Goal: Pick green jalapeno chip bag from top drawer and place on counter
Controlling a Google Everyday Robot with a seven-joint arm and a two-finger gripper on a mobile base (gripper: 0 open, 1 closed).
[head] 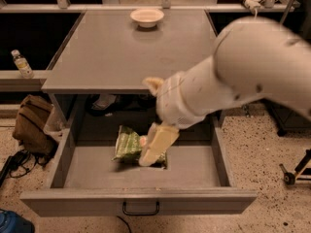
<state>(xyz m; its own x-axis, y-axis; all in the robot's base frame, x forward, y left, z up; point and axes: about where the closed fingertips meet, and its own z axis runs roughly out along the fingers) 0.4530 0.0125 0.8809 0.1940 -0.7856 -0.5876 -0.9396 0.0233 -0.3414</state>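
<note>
Green and crinkly, the chip bag (127,144) sits inside the open top drawer (141,201); the cream end effector (154,152) overlaps its right half, and I cannot tell whether it is gripping.

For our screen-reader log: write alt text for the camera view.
The robot's gripper hangs inside the open top drawer, right over the green jalapeno chip bag. A white bowl sits on the counter above.

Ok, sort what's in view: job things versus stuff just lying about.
Job: green jalapeno chip bag, in the open top drawer; counter; gripper, down in the drawer at the bag.
Lying about: white bowl; water bottle; brown bag.
</note>
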